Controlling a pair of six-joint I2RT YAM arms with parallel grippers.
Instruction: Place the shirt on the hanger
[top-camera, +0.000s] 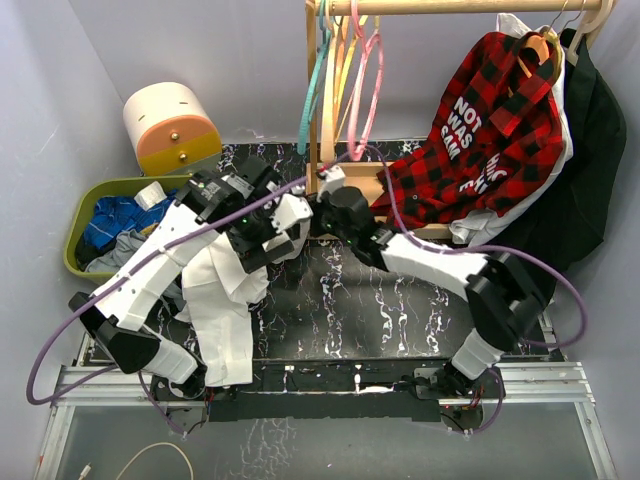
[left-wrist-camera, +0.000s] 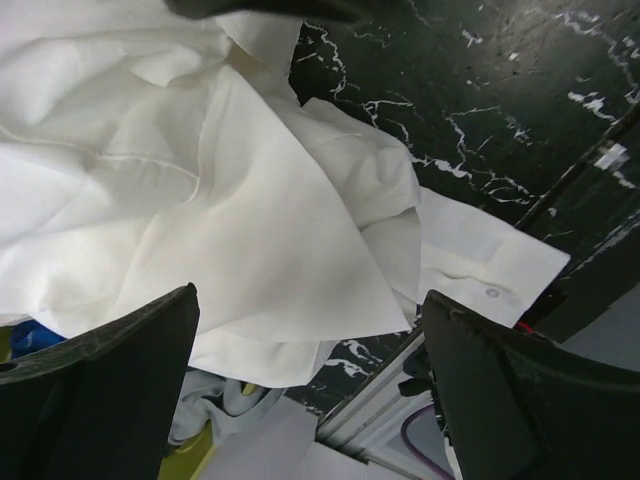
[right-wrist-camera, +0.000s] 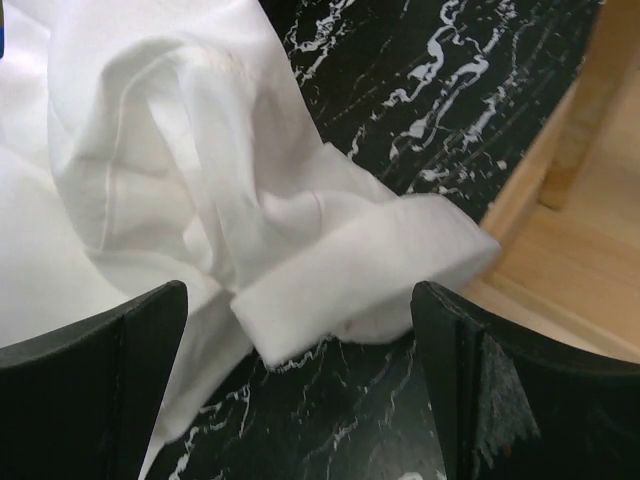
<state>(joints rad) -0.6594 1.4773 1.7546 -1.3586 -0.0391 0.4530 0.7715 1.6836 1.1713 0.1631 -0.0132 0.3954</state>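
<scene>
**Item: shirt.** White and crumpled, it is lying on the left part of the black marbled table, with one end hanging over the near edge.

**Item: hanger.** Pink, it is hanging from the wooden rail among other coloured hangers, well apart from the shirt and from the left claw.

**Risks.**
- The overhanging cloth is likely pulling toward the edge, so a light or off-centre pinch could let the shirt slide off the table.
- A bite into the bunched folds could be catching several layers at once, which would leave the collar hard to find.
- Lifting by the cuff alone would drag the body of the shirt behind it.

**Left arm.** It is reaching from its base up and inward. The left claw is hovering over the folds with its fingers spread wide, gripping nothing.

**Right arm.** It is folding leftward toward the centre. The right claw is poised over the cuff beside the rack's wooden base, also spread wide and empty.
</scene>
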